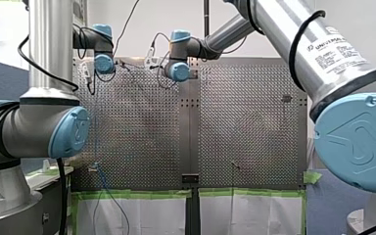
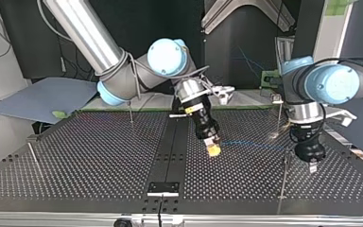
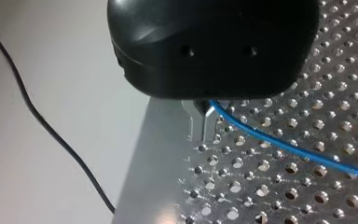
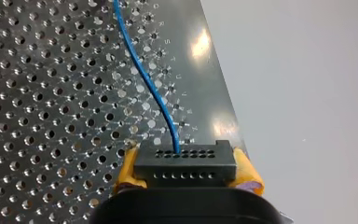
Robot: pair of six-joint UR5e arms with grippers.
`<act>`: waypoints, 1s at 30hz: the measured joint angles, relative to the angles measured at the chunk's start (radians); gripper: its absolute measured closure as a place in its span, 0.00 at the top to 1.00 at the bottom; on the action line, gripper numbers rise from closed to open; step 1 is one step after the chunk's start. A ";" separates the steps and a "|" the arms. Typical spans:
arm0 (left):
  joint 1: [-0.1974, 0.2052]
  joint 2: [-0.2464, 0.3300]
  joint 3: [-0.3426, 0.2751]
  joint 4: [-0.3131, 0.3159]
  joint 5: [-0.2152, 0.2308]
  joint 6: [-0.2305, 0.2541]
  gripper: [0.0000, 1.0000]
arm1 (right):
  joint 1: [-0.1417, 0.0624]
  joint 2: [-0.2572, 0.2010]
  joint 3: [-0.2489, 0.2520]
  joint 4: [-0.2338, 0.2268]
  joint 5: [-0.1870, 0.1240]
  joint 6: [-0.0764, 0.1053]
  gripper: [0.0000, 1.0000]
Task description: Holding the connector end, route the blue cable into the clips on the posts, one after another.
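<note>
Perforated table [image 2: 99, 156] gleaming, two hole-dotted plates with a dark strip [image 2: 172, 142] running between them. At the strip's near end in the top view sits a small black plate [image 2: 163, 188]. Beyond the table at that view's left, a blue-grey sheet [image 2: 42, 97] lies flat, a green scrap [image 2: 59, 114] at its corner. In the front view green tape [image 1: 132, 194] lines the table's edge, white sheets [image 1: 132, 215] just below it. Left wrist view: a thin black cord [image 3: 32, 116] curves over a pale surface [image 3: 51, 56] beside the table.

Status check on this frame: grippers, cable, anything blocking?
Right gripper shut on connector, yellow pads. Left gripper jaws closed on blue cable near table edge. Cable runs between them. Nothing seen blocking the posts.
</note>
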 joint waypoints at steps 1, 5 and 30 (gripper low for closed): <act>0.002 -0.005 0.006 0.004 0.005 -0.008 0.00 | -0.002 0.002 -0.002 0.000 -0.001 0.000 0.00; 0.010 -0.013 0.020 0.011 0.020 -0.028 0.00 | -0.004 0.022 -0.019 0.002 -0.015 -0.002 0.00; 0.044 -0.090 0.032 0.065 0.081 -0.089 0.00 | -0.039 0.077 -0.081 0.002 -0.071 -0.005 0.00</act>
